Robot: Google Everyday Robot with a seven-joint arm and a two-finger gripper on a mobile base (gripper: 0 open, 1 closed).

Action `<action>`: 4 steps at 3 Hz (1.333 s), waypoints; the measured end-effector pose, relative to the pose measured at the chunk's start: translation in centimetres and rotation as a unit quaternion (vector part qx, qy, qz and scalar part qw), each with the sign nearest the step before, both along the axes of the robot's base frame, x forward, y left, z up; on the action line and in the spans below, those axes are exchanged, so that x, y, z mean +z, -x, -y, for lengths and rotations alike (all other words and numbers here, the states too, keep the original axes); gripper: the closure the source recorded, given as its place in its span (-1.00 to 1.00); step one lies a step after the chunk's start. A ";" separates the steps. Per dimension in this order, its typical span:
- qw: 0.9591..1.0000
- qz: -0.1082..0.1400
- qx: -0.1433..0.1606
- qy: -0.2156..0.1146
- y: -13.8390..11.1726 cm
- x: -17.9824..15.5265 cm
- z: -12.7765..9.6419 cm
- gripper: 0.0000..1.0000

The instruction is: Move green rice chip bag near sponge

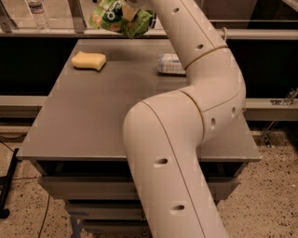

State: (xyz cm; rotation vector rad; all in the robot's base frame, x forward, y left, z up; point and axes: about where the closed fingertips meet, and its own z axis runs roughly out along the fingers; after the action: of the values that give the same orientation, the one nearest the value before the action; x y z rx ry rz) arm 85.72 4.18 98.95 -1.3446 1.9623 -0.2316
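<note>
The green rice chip bag (pixel 116 17) hangs in the air above the back edge of the grey table (pixel 84 125), crumpled, with its dark green logo showing. My gripper (pixel 129 10) is at the top of the view, shut on the bag's right side; its upper part is cut off by the frame. The pale yellow sponge (pixel 88 60) lies on the table's back left, below and to the left of the bag, apart from it. My big white arm (pixel 186 130) sweeps up from the bottom middle to the gripper.
A clear plastic bottle with a white label (pixel 167 64) lies on the table's back right, partly hidden by my arm. Another bottle (pixel 37 11) stands on the ledge behind, at the top left. Metal rails run behind the table. Drawers sit under the tabletop.
</note>
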 end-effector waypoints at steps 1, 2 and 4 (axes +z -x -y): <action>1.000 -0.007 0.002 -0.024 -0.2 -0.6 -2.1 1.00; 0.999 -0.018 0.007 -0.049 0.0 -1.0 -3.6 1.00; 0.996 -0.046 0.010 -0.069 0.5 -2.5 -5.2 0.16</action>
State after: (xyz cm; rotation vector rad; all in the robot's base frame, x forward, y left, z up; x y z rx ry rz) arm 85.19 9.33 96.42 -1.3044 2.0013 -0.0231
